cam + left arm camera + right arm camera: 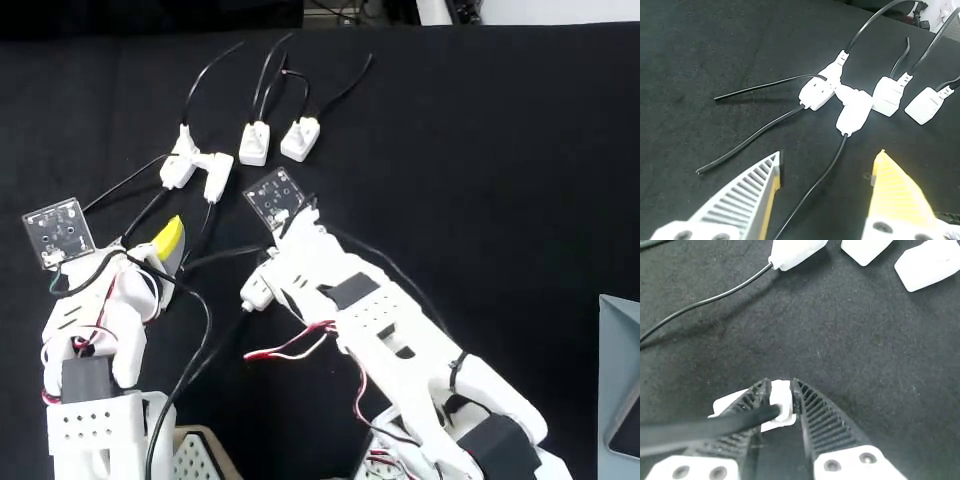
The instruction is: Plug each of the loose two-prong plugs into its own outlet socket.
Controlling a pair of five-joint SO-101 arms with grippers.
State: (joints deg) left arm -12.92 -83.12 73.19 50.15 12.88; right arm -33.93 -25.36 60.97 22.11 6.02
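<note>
Two circuit boards sit on my grippers, one (pixel 275 194) in the middle and one (pixel 58 232) at the left. My right gripper (pixel 300 218) carries the middle board. In its wrist view the right gripper (pixel 781 386) is shut on a white plug (pixel 782 407) with a black cable. Several loose white plugs lie farther back: two touching ones (pixel 178 168) (pixel 218 176) and two more (pixel 255 143) (pixel 300 138). My left gripper (pixel 825 175) stands open and empty, short of the touching pair (pixel 817 92) (pixel 855 112). Its yellow finger (pixel 170 240) shows from above.
Black cables trail from the plugs across the table, and one cable (pixel 810 192) runs between my left gripper's fingers. A grey box (pixel 620 380) stands at the right edge. The right half of the black mat (pixel 500 150) is bare.
</note>
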